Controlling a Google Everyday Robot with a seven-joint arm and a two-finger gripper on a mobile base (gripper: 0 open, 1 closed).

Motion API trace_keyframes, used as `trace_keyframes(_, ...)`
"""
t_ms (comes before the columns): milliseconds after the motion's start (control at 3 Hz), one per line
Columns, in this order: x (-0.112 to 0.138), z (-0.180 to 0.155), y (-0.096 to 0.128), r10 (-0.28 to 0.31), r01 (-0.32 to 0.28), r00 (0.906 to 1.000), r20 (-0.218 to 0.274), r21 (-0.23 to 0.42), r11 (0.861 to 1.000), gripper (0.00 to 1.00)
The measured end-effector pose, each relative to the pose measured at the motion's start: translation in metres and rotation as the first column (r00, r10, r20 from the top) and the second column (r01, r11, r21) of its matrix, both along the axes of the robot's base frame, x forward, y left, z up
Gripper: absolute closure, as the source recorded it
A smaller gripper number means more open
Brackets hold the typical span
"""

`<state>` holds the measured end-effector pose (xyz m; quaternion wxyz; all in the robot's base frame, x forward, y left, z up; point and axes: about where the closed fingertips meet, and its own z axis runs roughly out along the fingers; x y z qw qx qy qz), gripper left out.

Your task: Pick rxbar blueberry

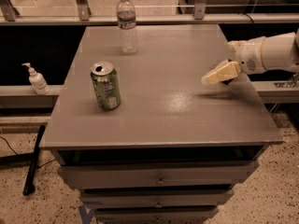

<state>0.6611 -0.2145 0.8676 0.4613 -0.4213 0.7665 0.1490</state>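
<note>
Two upright items stand on the left half of the table (168,125): a green can (105,86) toward the front-left, set in from both edges, and a water bottle (127,23) close to the far edge. My end effector (210,77) comes in from the right, low over the table top, near the right edge and about halfway back. The rxbar blueberry (227,81) shows only as a dark sliver just under the end effector, near that same right edge; most of it is hidden. I cannot tell how far the end effector is open, or whether it has hold of the bar. A wide stretch of table top lies between the can and my end effector, and both can and bottle are well apart from my arm. Off the table, a soap dispenser (36,80) stands on the ledge to the left. Drawers (159,177) are stacked under the front edge.
</note>
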Motion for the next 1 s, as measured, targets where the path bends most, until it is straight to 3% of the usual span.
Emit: trace_keyframes(1000,0.006,-0.037,-0.030,-0.042,0.037,0.9968,-0.069,-0.081,0.996,0.00)
